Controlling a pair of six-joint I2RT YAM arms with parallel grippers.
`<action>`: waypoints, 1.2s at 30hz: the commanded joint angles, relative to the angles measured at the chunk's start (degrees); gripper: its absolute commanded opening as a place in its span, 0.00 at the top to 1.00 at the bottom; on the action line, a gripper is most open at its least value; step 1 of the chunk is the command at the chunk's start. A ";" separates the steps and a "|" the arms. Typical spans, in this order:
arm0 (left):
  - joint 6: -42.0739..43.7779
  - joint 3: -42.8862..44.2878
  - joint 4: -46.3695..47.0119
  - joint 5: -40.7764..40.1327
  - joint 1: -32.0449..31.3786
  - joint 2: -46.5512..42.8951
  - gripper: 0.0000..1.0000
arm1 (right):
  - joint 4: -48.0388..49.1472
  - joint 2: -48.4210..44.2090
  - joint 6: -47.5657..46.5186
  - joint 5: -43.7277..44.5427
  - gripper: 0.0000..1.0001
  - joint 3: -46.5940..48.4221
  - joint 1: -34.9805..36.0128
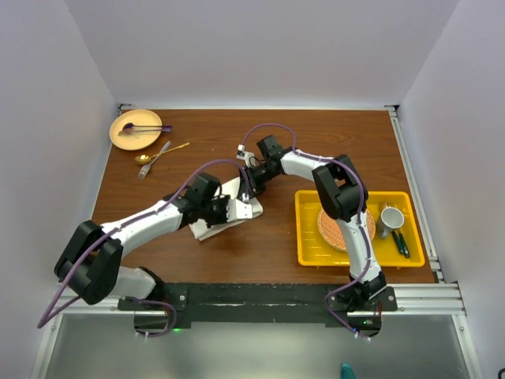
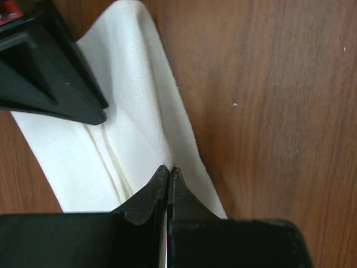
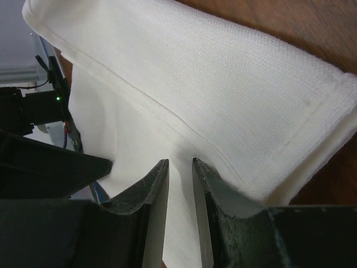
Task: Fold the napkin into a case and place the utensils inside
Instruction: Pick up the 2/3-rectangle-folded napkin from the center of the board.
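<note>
The cream-white napkin [image 1: 210,229] lies partly folded on the brown table, left of centre. My left gripper [image 1: 241,208] is shut, its tips pinching a raised ridge of the napkin [image 2: 134,95] at the left gripper [image 2: 167,167]. My right gripper [image 1: 251,180] reaches in from the far side. In the right wrist view its narrow gap [image 3: 179,162] is filled by a layer of the napkin [image 3: 223,72], just under a hemmed folded edge. A gold spoon and a silver fork lie on the table at the far left, apart from both grippers.
A tan plate [image 1: 126,136] holding a purple utensil [image 1: 144,126] sits at the far left corner. A yellow tray [image 1: 309,237] on the right holds a woven orange mat [image 1: 331,230], a grey mug [image 1: 391,218] and dark green-handled utensils [image 1: 402,243].
</note>
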 commanded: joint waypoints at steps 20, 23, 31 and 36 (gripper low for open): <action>-1.21 2.10 -8.78 6.66 8.44 1.22 0.64 | -8.07 4.25 -7.14 11.57 0.69 0.92 -0.26; -1.39 -1.86 -7.20 2.44 5.46 -2.03 0.62 | -7.99 4.42 -6.71 11.66 0.69 0.83 -0.35; -5.17 -7.14 0.54 -8.64 -0.44 -0.99 0.62 | -7.46 4.42 -6.18 12.01 0.69 0.31 -0.35; -4.21 -8.02 3.35 -11.88 -0.88 2.35 0.63 | -7.28 4.25 -6.09 12.01 0.69 -0.13 -0.35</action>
